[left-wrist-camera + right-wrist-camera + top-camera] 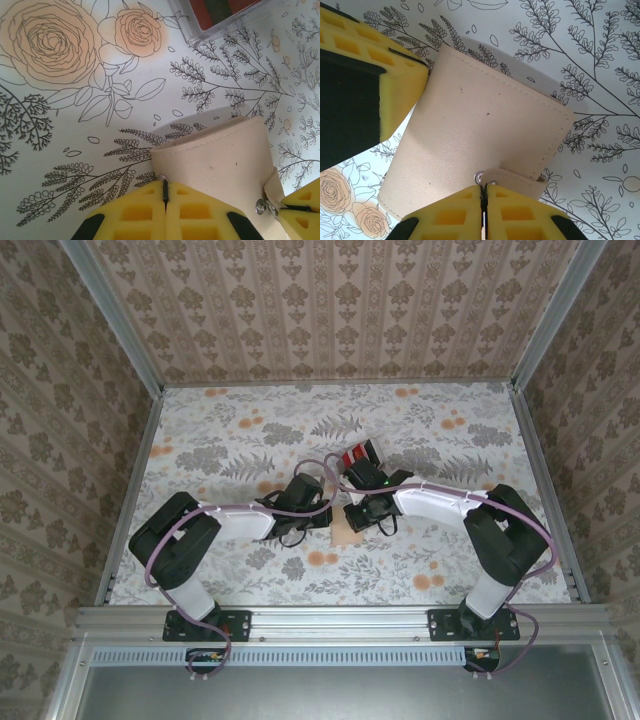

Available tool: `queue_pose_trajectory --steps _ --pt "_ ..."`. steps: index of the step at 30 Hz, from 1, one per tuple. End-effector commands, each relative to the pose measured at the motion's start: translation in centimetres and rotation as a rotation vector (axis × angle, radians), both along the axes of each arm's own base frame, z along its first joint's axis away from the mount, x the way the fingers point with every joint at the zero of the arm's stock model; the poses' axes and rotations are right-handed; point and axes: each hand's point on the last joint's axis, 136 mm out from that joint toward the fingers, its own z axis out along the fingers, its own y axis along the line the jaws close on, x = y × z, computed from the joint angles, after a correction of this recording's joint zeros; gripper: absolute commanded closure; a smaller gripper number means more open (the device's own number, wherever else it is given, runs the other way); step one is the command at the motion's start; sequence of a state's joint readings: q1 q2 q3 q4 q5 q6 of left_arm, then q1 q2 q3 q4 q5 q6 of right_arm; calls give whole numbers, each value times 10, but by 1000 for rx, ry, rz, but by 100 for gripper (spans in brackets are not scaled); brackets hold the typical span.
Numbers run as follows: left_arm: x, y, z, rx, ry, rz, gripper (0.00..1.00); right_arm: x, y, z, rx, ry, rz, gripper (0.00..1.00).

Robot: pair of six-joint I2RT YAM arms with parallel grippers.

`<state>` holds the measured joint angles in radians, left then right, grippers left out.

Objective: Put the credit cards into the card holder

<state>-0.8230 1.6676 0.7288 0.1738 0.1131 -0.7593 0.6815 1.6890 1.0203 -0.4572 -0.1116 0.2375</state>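
The tan card holder (343, 536) lies folded on the floral table between both grippers. In the left wrist view my left gripper (165, 186) is shut on the holder's (220, 160) near-left edge. My right gripper (483, 192) is shut on the snap strap (520, 181) of the holder (480, 120), beside a metal snap stud. The left gripper's yellow finger (395, 85) touches the holder's left edge. Red and dark credit cards (360, 455) sit in a clear case (220, 22) just beyond the holder, untouched. From above, the left gripper (322, 514) and right gripper (354, 523) meet over the holder.
The table (230, 430) has a floral cloth and is walled by patterned panels on the left, back and right. A metal rail (340, 620) runs along the near edge. Both arms' cables loop above the table's middle.
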Motion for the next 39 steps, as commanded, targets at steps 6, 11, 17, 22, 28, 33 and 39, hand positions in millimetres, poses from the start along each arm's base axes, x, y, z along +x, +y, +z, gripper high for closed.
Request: queue_pose_trajectory --steps 6,11,17,22,28,33,39 --pt "-4 1 -3 2 5 -13 95 -4 5 -9 -26 44 19 88" --pt "-3 -1 -4 -1 10 -17 95 -3 6 -11 -25 48 21 89" --pt "-1 -3 -6 5 13 -19 95 -1 5 -4 24 33 -1 89" --pt "-2 -3 -11 3 24 -17 95 1 9 0 114 65 -20 88" --pt "-2 -1 -13 2 26 -11 95 6 -1 3 101 51 -51 88" --pt "-2 -1 -13 7 24 -16 95 5 -8 5 79 55 -64 88" --pt "-1 -1 -14 2 22 -15 95 0 -2 12 111 73 -40 88"
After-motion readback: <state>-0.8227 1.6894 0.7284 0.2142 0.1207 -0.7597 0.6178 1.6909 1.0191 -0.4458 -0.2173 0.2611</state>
